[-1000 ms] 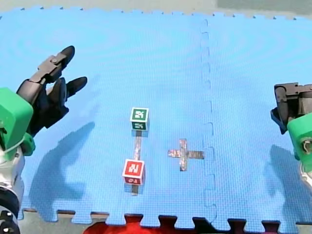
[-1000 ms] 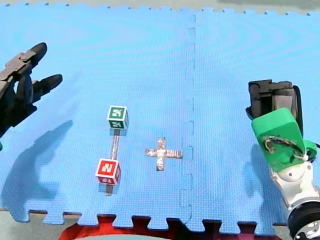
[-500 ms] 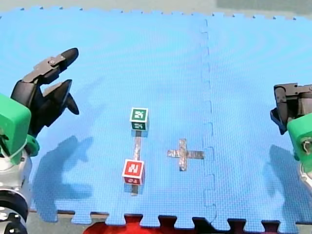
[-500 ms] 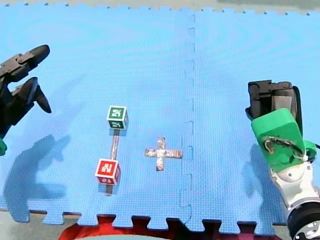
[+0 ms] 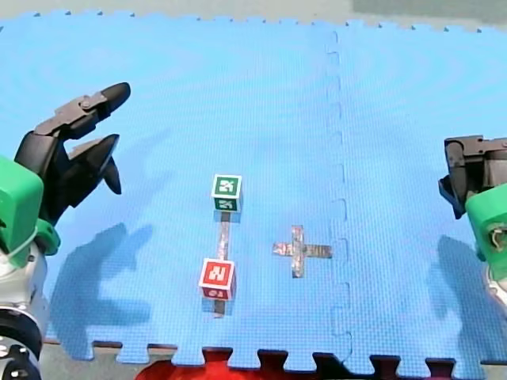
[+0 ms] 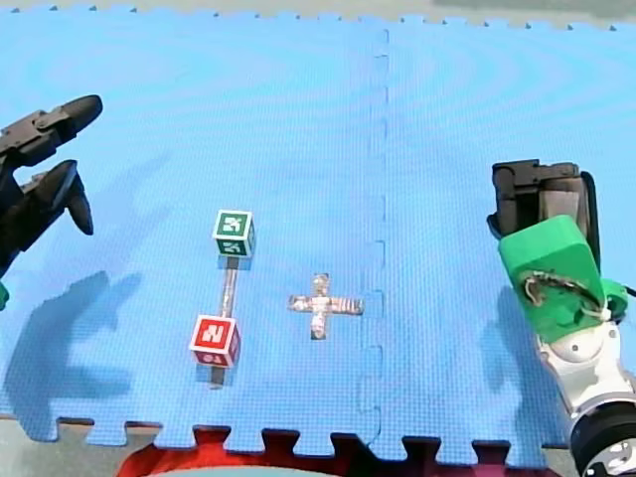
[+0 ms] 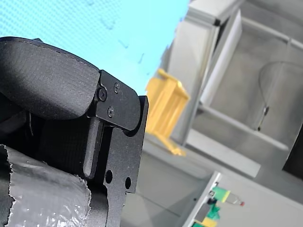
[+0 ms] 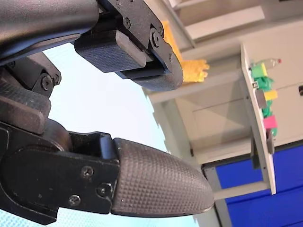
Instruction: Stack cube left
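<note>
Sitting on a pebbled blue foam mat [image 5: 158,79] with jigsaw edges: green cube [image 5: 226,193] beyond red cube [image 5: 216,278], grey tape strip [image 5: 224,235] between them. Left hand [image 5: 71,154] uncurled, empty, over mat's left side. Right hand [image 6: 542,199] curled, empty, at right edge.
</note>
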Controlling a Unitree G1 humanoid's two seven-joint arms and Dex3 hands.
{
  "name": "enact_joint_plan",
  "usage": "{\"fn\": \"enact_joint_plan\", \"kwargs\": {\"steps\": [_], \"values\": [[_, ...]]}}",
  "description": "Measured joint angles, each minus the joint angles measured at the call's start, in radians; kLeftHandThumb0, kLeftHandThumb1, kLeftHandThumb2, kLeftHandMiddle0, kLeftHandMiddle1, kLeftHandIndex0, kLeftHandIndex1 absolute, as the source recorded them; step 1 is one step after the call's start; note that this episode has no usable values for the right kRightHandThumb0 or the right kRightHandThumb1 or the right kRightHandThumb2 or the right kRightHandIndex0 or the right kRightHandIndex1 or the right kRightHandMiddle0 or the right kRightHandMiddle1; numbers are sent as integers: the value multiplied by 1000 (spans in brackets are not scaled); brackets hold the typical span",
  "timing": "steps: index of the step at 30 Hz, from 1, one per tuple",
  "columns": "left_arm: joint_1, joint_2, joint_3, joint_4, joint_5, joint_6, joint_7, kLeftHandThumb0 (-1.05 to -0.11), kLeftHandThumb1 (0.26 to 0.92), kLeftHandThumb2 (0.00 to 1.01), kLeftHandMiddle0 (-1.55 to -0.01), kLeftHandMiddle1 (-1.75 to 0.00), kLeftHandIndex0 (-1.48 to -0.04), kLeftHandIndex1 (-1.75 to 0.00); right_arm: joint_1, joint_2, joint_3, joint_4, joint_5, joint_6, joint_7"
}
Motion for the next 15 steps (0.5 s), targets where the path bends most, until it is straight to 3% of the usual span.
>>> {"fn": "enact_joint_plan", "kwargs": {"steps": [2,4,9,15], "values": [[3,3,-14,-8,16,-1,10,-1019,653,9,-935,-1746,-628,-18,0,0,0,0,0,0,1],[6,10,-30,-15,37,1,29,-1006,628,3,-935,-1746,-634,-19,0,0,0,0,0,0,1],[8,24,-61,-29,68,22,70,-993,635,8,-925,-1746,-627,-11,0,1,1,1,-1,0,-1],[8,27,-61,-40,51,64,57,-956,646,7,-910,-1746,-580,0,0,1,10,1,-20,4,-27]]}}
